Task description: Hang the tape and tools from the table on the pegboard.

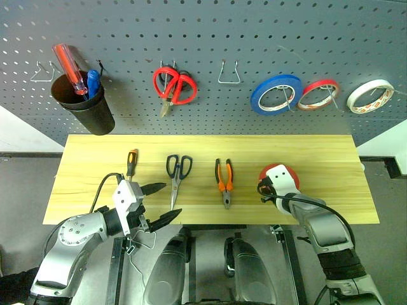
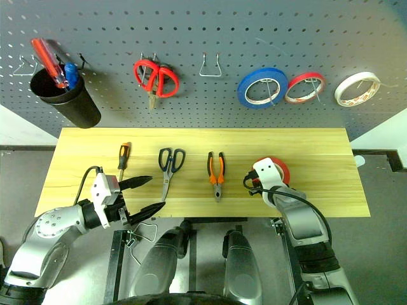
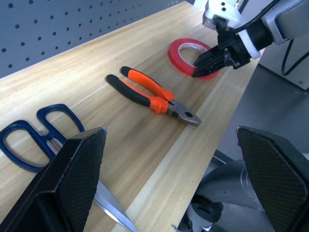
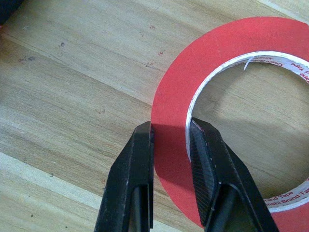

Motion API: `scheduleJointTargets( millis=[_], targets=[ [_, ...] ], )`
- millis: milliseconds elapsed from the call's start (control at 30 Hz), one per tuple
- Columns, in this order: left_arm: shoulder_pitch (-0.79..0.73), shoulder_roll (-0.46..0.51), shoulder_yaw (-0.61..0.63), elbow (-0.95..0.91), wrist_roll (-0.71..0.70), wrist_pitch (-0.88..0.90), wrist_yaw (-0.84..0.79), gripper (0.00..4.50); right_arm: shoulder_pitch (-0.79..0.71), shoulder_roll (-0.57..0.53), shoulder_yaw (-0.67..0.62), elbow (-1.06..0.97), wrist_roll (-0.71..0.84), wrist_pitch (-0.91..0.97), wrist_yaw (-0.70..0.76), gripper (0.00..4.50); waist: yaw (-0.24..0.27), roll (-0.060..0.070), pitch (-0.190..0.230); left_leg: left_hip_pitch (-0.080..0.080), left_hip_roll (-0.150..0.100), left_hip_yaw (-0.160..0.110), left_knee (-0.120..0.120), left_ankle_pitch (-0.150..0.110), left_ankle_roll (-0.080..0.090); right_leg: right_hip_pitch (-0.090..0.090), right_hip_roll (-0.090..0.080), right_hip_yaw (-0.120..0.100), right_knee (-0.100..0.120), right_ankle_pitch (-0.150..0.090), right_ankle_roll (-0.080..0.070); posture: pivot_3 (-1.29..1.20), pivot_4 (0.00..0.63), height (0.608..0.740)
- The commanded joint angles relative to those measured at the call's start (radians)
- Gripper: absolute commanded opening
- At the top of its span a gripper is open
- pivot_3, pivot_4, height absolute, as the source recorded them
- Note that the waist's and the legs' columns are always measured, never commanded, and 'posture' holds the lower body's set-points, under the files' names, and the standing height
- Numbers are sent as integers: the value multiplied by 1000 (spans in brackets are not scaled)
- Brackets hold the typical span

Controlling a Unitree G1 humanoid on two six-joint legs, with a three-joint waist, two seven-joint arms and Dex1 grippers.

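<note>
The pegboard (image 1: 203, 38) rises behind the worktop (image 1: 318, 152). On the worktop lie, left to right, the screwdriver (image 1: 131, 162), scissors (image 1: 177, 175), pliers (image 1: 224, 181) and red tape (image 4: 174, 106). The right gripper (image 4: 171, 133) has its fingers clamped across the tape's wall; the left gripper (image 1: 162, 203), near the front edge, has its fingers spread wide, empty.

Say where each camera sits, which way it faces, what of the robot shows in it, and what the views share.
Left and right eye views: on the head, facing forward and down over the table to the pegboard; both arms show.
Left wrist view: on the left arm, between the open left tool, facing the pliers, the scissors and the right tool.
Right wrist view: on the right arm, close over the right tool shut on the red tape.
Shared: the tape and the tabletop.
</note>
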Motion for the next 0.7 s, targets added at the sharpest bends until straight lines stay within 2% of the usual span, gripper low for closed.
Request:
scheduleJointTargets(
  millis=[33,700],
  targets=[
    [16,2,-3,-14,-3,-33,-17,4500,34,-11,2,59,-10,20,-9,685,0,0,0,0,0,0,0,0,0,0,0,0,0,0,0,98,385,703],
    [20,-7,-18,22,4,-91,-30,4500,30,-27,-13,52,1,15,-2,685,0,0,0,0,0,0,0,0,0,0,0,0,0,0,0,89,378,703]
  ],
)
